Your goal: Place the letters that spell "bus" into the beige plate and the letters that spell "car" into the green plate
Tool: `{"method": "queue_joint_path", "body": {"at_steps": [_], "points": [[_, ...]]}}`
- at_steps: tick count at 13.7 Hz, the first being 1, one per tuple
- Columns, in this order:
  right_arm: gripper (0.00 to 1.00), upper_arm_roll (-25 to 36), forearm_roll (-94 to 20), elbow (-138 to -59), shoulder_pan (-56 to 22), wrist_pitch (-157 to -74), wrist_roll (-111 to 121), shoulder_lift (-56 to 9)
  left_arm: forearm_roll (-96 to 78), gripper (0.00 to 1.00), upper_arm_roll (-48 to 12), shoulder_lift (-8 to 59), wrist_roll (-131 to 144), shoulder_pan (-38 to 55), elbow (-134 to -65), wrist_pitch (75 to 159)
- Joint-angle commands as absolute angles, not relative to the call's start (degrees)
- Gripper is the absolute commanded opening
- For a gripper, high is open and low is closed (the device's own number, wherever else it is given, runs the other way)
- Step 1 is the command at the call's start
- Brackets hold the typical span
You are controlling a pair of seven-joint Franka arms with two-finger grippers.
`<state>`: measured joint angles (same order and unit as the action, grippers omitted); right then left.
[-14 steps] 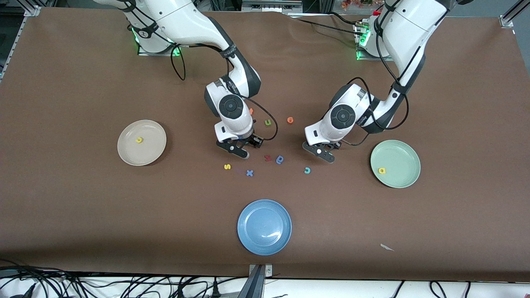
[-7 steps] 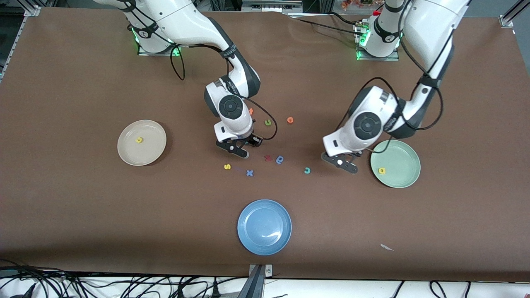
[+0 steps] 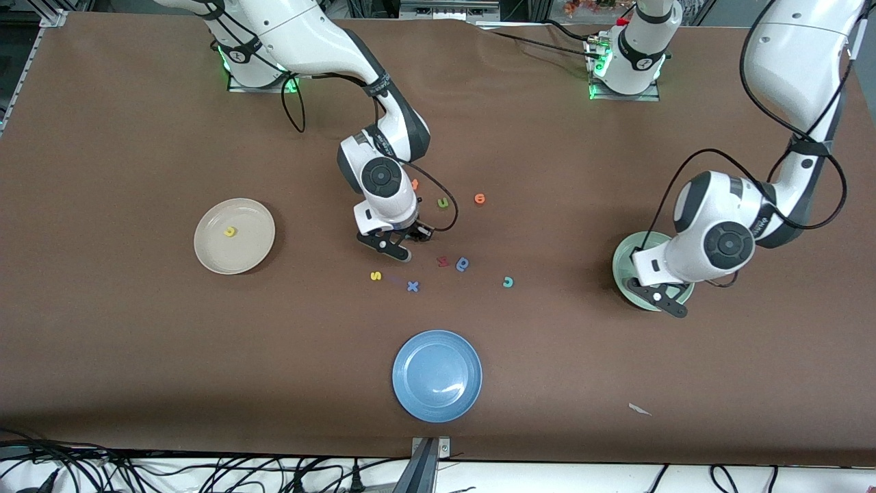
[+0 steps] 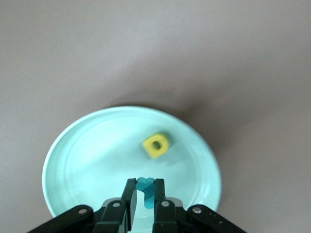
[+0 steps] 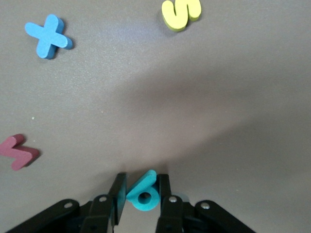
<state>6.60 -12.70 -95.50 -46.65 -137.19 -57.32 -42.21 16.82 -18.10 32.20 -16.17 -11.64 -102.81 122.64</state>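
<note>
L fingers (image 4: 144, 196) now over green plate (image 3: 621, 255)

The table (image 3: 137, 137) is covered in plain brown. The beige plate (image 3: 250, 250) is cream, with a yellow u (image 3: 230, 232) on it. The green plate (image 4: 87, 160) is pale mint and carries a yellow a (image 4: 156, 146); a small teal r (image 4: 145, 187) shows between black fingers. The blue plate (image 3: 436, 375) is mid blue. Loose letters: yellow s (image 5: 181, 13), light blue x (image 5: 47, 35), dark red letter (image 5: 18, 152), teal b (image 5: 144, 192) (between black fingers), teal c (image 3: 508, 281), darker blue rounded letter (image 3: 463, 263), green u (image 3: 443, 203), orange letter (image 3: 480, 198) at its three o'clock. Both arms are white with black joints.
</note>
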Motion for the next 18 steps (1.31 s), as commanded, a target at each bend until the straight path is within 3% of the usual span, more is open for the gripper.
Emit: {"method": "queue_joint_path", "body": {"at_steps": [1, 4, 7, 10, 13, 14, 18], "points": [[0.3, 6.4, -13.6, -96.9, -46.7, -137.9, -56.1, -41.1, 17.8, 1.0, -19.1, 33.6, -16.1, -12.0, -101.2, 122.1], [0.27, 6.6, -13.5, -95.6, -45.6, -133.3, -55.0, -39.6, 17.7, 1.0, -20.8, 33.0, -15.1, -11.3, -101.2, 121.6], [0.26, 8.2, -13.7, -94.2, -42.8, -123.6, -47.4, -36.1, 17.8, 1.0, -27.7, 33.0, -10.2, -10.3, -100.5, 121.7], [0.26, 13.4, -13.7, -95.9, -42.5, -117.0, -37.6, -32.5, 17.8, 1.0, -28.0, 36.4, -8.5, -3.4, -92.4, 122.0], [0.26, 19.8, -13.4, -103.4, -42.5, -117.7, -25.0, -27.6, 17.7, 1.0, -28.0, 41.6, -5.6, 1.9, -86.0, 122.0], [0.26, 21.7, -13.4, -106.6, -42.5, -119.3, -20.9, -25.9, 17.7, 0.95, -28.0, 43.4, -4.1, 3.7, -83.3, 122.0], [0.26, 28.1, -12.9, -121.5, -42.5, -130.2, -6.9, -19.4, 17.8, 0.45, -27.8, 47.9, 2.3, 6.6, -78.1, 122.0]]}}
